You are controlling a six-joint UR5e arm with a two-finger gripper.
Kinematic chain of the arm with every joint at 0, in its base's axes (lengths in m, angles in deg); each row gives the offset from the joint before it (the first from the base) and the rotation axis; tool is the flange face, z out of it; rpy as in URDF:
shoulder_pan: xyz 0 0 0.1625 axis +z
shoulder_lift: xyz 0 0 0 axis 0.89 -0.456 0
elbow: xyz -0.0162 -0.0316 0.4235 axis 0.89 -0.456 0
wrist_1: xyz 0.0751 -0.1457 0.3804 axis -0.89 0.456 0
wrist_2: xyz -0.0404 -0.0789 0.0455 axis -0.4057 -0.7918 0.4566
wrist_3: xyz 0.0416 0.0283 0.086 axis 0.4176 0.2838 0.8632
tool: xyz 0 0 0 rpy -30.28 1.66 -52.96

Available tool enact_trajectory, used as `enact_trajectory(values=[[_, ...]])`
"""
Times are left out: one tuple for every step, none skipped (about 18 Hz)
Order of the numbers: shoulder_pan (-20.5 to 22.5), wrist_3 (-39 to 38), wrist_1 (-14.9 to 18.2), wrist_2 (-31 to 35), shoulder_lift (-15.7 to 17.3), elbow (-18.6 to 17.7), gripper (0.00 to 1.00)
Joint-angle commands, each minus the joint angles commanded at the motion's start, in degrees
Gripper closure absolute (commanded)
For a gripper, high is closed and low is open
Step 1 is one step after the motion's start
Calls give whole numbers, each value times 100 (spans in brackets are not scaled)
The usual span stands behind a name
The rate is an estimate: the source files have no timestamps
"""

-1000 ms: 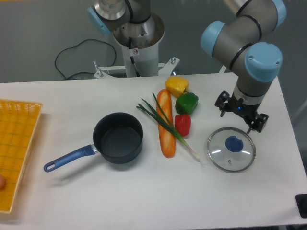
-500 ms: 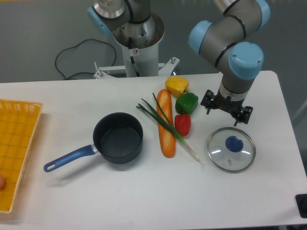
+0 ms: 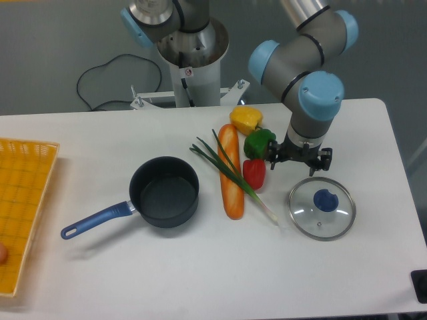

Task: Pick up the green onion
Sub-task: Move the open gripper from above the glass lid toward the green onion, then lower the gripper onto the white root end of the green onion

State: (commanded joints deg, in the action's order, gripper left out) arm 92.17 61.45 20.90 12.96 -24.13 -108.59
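Long thin green onion [image 3: 235, 175] lying flat on the white table [image 3: 200, 267], draped diagonally across the orange baguette-like loaf [image 3: 231, 172], dark leaves splayed toward the upper left, pale white tip pointing lower right. Right beside it, a red bell pepper [image 3: 254, 173], with a blocky green bell pepper [image 3: 259, 143] and a yellow bell pepper [image 3: 246, 119] further back. Black two-finger end effector [image 3: 298, 162] hanging just right of the peppers, fingers spread apart, nothing held. Round glass lid with blue knob [image 3: 321, 207] just below it. Dark saucepan with blue handle [image 3: 160, 193] off to the left, yellow mesh basket [image 3: 23, 200] at the far left edge.
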Motion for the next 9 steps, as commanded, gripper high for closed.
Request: enact_trajectory(values=[[-35, -184, 0, 0, 0, -9, 0], [-87, -360, 0, 0, 0, -9, 0], [-123, -545, 0, -9, -9, -9, 0], [-141, -712, 0, -17, -35, -9, 0], [-167, -835, 0, -70, -61, -9, 0], [-176, -950, -9, -131, -88, -9, 0], [-185, -1081, -9, -210, -97, -9, 0], [-193, -1248, -9, -298, -114, -9, 0], [-202, -1398, -9, -334, -140, 0, 0]])
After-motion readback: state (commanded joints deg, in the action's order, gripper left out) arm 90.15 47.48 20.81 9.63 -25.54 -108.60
